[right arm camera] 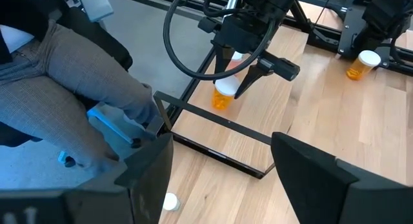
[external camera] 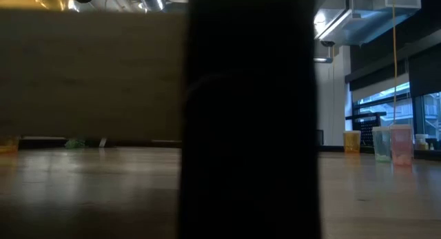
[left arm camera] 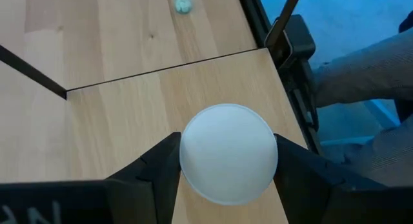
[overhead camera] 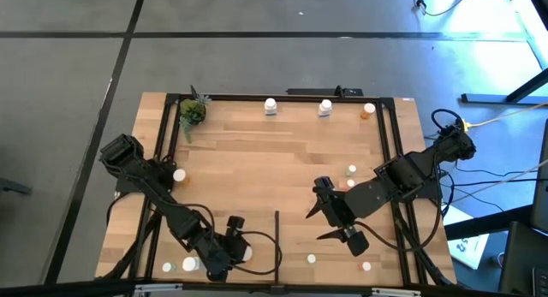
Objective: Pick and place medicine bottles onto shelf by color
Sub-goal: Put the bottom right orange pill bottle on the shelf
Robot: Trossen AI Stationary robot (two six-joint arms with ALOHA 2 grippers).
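Observation:
The table (overhead camera: 257, 160) is a light-wood surface framed by black bars. My left gripper (overhead camera: 233, 248) is at its near edge, left of the thin black divider (overhead camera: 276, 237), shut on an orange medicine bottle (right arm camera: 221, 100) with a white cap (left arm camera: 227, 153). My right gripper (overhead camera: 322, 225) hangs open above the right half of the table with nothing between its fingers (right arm camera: 310, 175). Other medicine bottles stand on their bases: two white ones (overhead camera: 271, 106) (overhead camera: 325, 107) and an orange one (overhead camera: 368, 110) at the far edge, and several small ones along the near edge (overhead camera: 190, 264). My left gripper pinches the orange bottle at its top, by the white cap (left arm camera: 193, 161), one finger (left arm camera: 151, 172) on each side. The fingers come slanting down from above. The bottle is upright below them; whether its base rests on the wood I cannot tell.
A small potted plant (overhead camera: 193, 113) stands at the far left corner. Another orange bottle (right arm camera: 358, 66) stands by the left frame bar. A person in grey trousers (right arm camera: 64, 82) sits just beyond the near edge. In the low view a dark post (external camera: 251, 115) blocks the middle.

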